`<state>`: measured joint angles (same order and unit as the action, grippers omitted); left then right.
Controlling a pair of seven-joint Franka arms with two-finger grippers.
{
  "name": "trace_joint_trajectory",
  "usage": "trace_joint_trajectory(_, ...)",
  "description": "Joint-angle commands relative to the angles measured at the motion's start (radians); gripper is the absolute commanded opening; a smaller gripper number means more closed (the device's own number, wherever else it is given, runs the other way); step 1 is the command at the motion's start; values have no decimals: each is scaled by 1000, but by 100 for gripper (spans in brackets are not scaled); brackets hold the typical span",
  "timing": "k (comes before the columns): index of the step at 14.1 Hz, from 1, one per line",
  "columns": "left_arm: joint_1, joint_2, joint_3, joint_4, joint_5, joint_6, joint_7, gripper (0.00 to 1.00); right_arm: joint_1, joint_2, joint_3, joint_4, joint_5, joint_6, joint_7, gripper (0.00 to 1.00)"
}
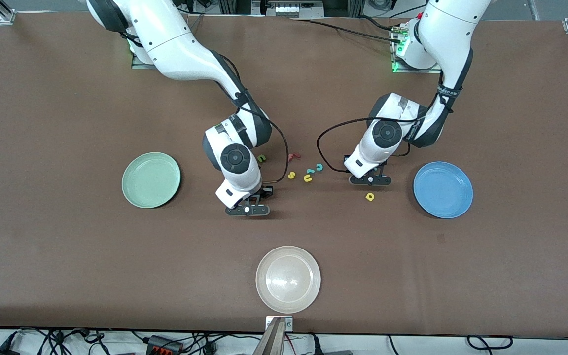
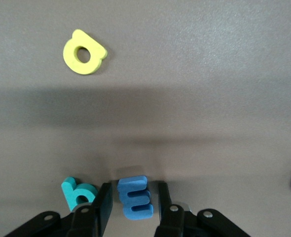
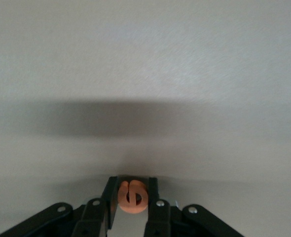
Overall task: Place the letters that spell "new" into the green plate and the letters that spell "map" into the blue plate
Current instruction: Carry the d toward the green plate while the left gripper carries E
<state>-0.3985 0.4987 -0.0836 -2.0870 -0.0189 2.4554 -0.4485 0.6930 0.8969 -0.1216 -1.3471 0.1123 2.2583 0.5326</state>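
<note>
So far, nothing in the green plate and nothing in the blue plate, so all six letters left to place. Right claw down at the counter middle, clamped on the orange e. Left claw low beside the blue plate, fingers around the blue m, grip not sure. Teal p just beside; yellow a near.
</note>
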Motion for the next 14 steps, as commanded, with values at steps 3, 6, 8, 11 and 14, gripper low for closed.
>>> trace_joint_trajectory(3, -5, 21, 1, 4, -24, 28, 7, 13, -130, -153, -10, -17, -13, -240, -64, 3)
trace_joint_trajectory(6, 0, -29, 2, 7, -24, 16, 10, 11, -202, -252, -79, -154, -16, -310, -263, 3)
trace_joint_trajectory(8, 12, -74, 16, 46, -23, -82, 27, 11, -242, -315, -115, -292, -17, -274, -359, 3)
trace_joint_trajectory(11, 90, -85, 18, 233, 5, -417, 112, 11, -242, -404, -174, -508, -23, -142, -433, 3)
trace_joint_trajectory(14, 194, -80, 18, 303, 115, -530, 262, 11, -245, -398, -181, -596, -23, -17, -433, 3)
